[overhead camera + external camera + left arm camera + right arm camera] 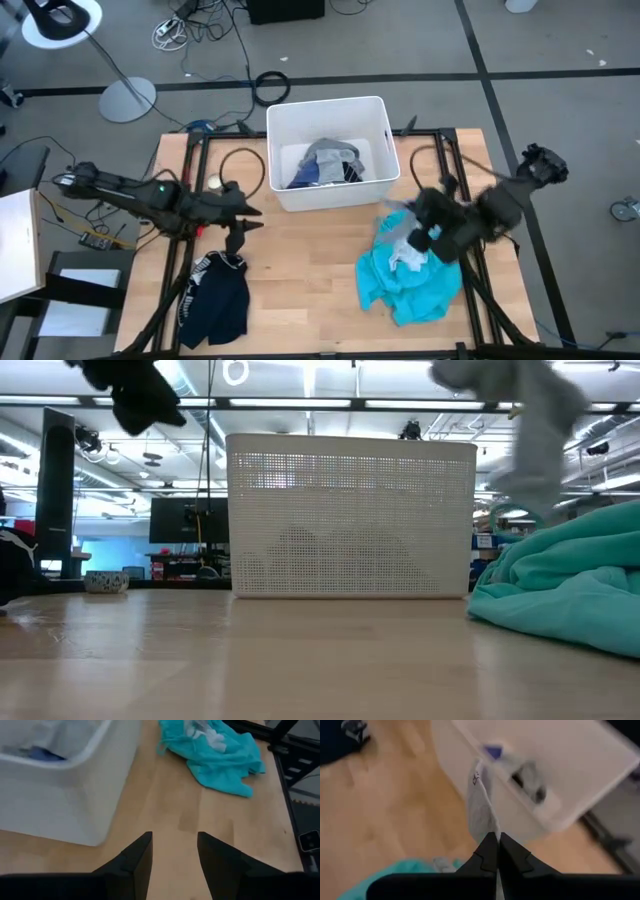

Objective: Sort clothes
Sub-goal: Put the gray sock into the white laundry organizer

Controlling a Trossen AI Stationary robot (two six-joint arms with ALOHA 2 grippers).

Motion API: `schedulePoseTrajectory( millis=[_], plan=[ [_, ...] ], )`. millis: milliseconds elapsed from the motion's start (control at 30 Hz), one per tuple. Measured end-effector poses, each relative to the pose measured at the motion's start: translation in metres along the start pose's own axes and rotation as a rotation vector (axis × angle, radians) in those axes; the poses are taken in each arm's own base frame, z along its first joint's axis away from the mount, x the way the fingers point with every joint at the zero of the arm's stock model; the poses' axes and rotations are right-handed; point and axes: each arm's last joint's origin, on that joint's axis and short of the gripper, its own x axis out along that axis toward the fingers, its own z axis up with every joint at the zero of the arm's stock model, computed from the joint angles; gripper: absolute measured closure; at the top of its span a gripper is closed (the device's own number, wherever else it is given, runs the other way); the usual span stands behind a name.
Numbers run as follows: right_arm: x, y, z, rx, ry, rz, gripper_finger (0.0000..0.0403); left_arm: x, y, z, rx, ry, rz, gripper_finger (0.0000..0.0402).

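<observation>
Sorting looks roughly halfway, judging by how things lie. A grey shirt (333, 153), some blue pieces (303, 176) and what looks like a striped sock have already been dropped in the bin (283, 193).

Right now a light grey piece (481, 809) is pinched in the right hand (498, 842), fingers clamped tight on it, and it's held up just off the bin's front right corner, over the turquoise shirt (408, 285). It's presumably meant for the bin next.

The left hand (174, 851) is empty, fingers parted a moderate way, moving off the bin's front left corner above bare tabletop (300, 290).

Still left outside the bin: the turquoise shirt with a whitish bit (409, 259) lying on it, and the navy shirt (215, 297) well off to the bin's front left.
</observation>
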Motion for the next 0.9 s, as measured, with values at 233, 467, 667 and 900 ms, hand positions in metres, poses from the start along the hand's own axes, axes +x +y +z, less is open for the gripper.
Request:
schedulePoseTrajectory(
  millis=[233,467,667,900],
  plan=[
    [0.015,-0.027,0.084,-0.115,-0.231,0.047,0.0401,0.027,-0.006,-0.034,-0.067,-0.024,-0.072,0.0241],
    [0.035,-0.072,0.149,-0.115,-0.556,0.123,0.0401,0.042,-0.01,-0.062,-0.135,-0.094,-0.178,0.0241],
    [0.077,-0.106,0.166,-0.064,-0.533,0.131,0.04,0.047,-0.009,-0.082,-0.189,-0.072,-0.205,0.0241],
    [0.162,-0.114,0.159,0.052,-0.219,0.105,0.0382,0.048,-0.009,-0.09,-0.205,-0.093,-0.184,0.0241]
  ],
)
